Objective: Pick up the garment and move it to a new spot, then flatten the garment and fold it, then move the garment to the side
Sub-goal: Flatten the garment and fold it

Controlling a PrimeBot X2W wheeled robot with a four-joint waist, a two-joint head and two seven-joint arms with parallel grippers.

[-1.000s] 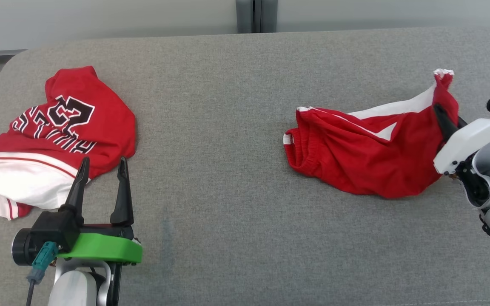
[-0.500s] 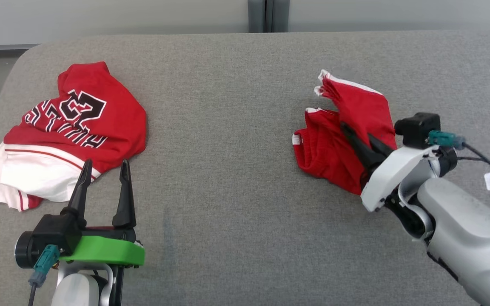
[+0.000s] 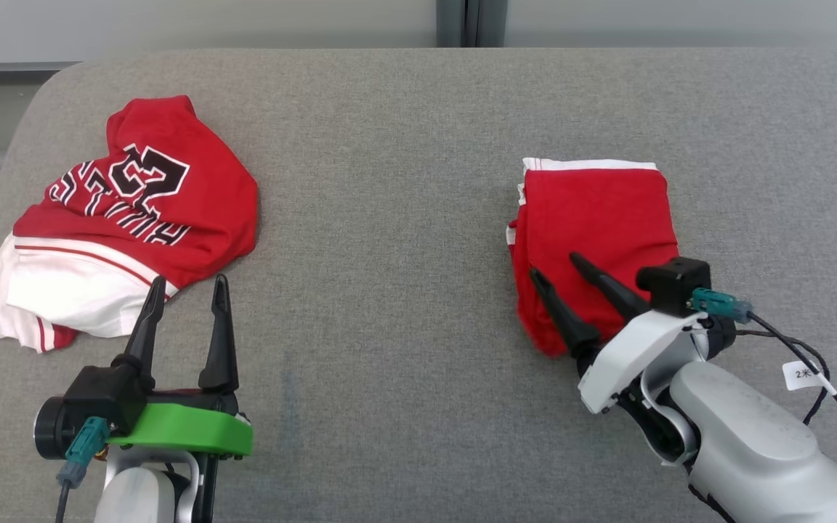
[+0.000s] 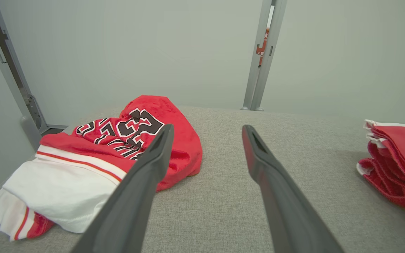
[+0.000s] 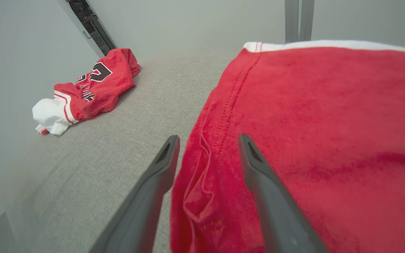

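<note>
Head view: folded garment (image 3: 596,225) centre-right, probably soft, light, floppy. Right claw (image 3: 553,264) apart above it; left claw (image 3: 189,279) apart, empty. Pinch layered left edge.

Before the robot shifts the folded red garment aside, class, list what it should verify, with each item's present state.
1. Folded red garment lies flat on the grey table: ok.
2. Its left-side layers flush: not ok, uneven.
3. Right pincer open at the garment's near edge: ok.
4. Right pincer gripping fabric: not ok.
5. Left pincer open, empty: ok.
6. Crumpled jersey well apart from the garment: ok.
</note>
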